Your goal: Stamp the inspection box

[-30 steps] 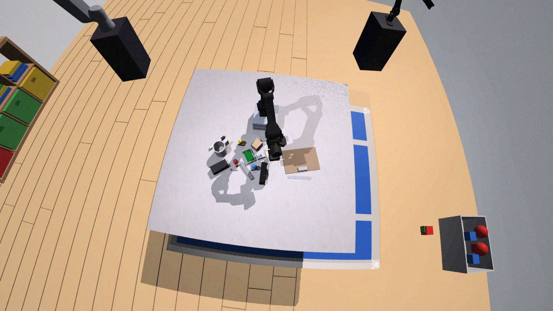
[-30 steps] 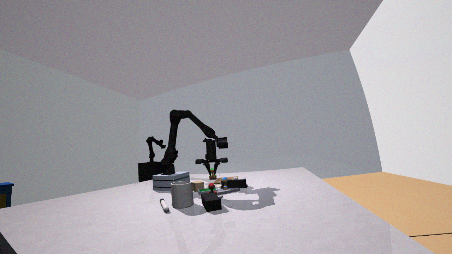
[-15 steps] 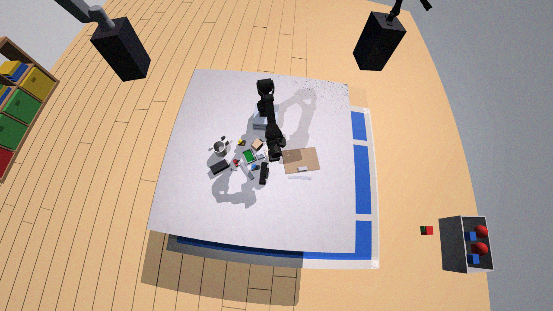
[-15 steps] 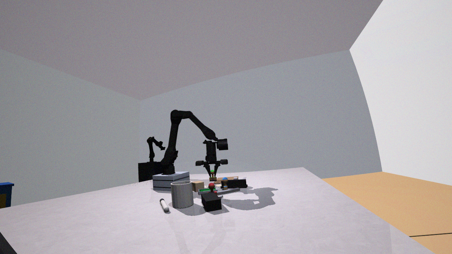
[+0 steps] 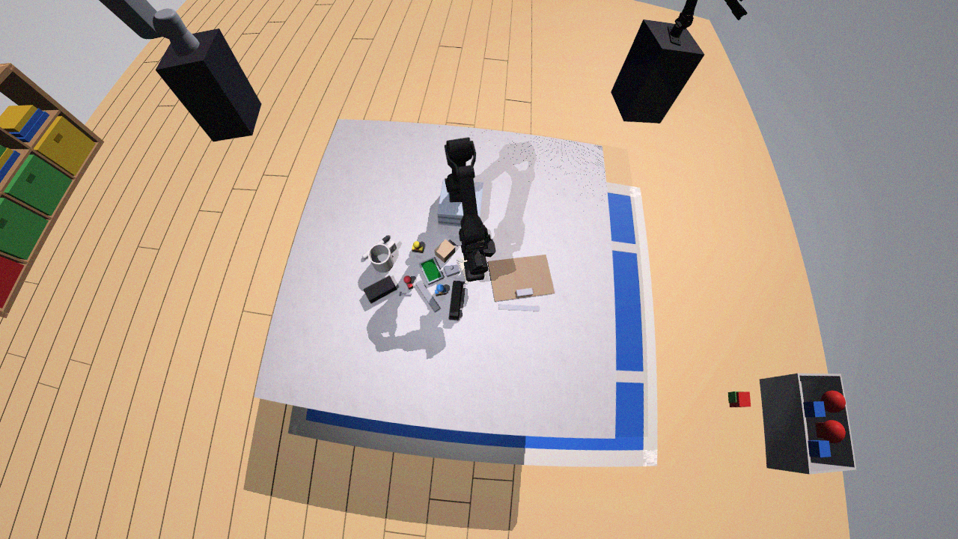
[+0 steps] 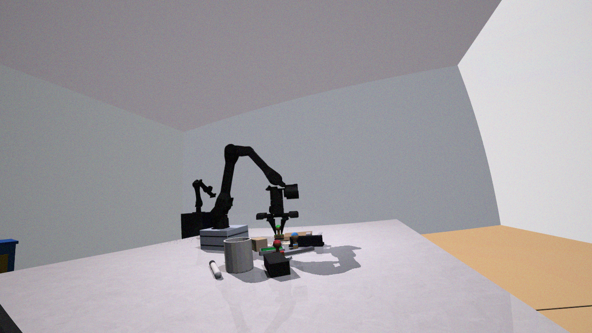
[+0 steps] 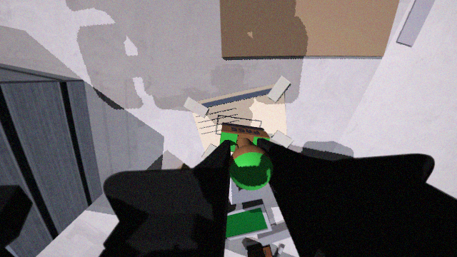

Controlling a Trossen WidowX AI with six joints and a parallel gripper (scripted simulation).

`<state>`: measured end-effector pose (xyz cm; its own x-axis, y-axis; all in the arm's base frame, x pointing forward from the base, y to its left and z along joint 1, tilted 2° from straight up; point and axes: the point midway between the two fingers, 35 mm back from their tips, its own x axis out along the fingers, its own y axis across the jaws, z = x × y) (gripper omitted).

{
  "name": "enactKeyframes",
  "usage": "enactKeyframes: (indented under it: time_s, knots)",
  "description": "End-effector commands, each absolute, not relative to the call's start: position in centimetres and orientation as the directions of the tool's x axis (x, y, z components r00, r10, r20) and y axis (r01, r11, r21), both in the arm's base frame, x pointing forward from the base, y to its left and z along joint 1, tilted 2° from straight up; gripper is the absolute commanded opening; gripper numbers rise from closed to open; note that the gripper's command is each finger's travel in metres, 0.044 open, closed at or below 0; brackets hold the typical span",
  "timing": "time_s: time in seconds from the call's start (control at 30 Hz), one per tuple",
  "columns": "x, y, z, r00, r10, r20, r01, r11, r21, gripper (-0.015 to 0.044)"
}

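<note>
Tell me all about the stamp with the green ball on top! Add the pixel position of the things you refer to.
The green-topped stamp (image 6: 278, 232) (image 7: 246, 143) has a shiny green ball on a brown, wood-looking handle. Below is a block, brown and green, with dark PASS letters on its edge, upside down in the wrist view. It stands about upright, with the black pincer (image 6: 278, 235) (image 7: 243, 144) shut on it from both sides. From the wrist view, it's over the taped-down card (image 7: 273, 116), by the drawn box. I can't tell if its bottom touches the card.
</note>
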<state>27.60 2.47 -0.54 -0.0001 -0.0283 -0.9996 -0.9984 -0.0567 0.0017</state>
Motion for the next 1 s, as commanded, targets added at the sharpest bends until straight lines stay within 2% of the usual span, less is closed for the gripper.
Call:
enactKeyframes:
  time_s: [0.0, 0.97]
  knots:
    - [27.6, 2.4, -0.8, 0.001, -0.031, -1.0, -0.998, -0.061, 0.001, 0.0]
    - [27.5, 2.3, -2.3, 0.002, -0.03, -1.0, -0.998, -0.059, 0.0, 0.0]
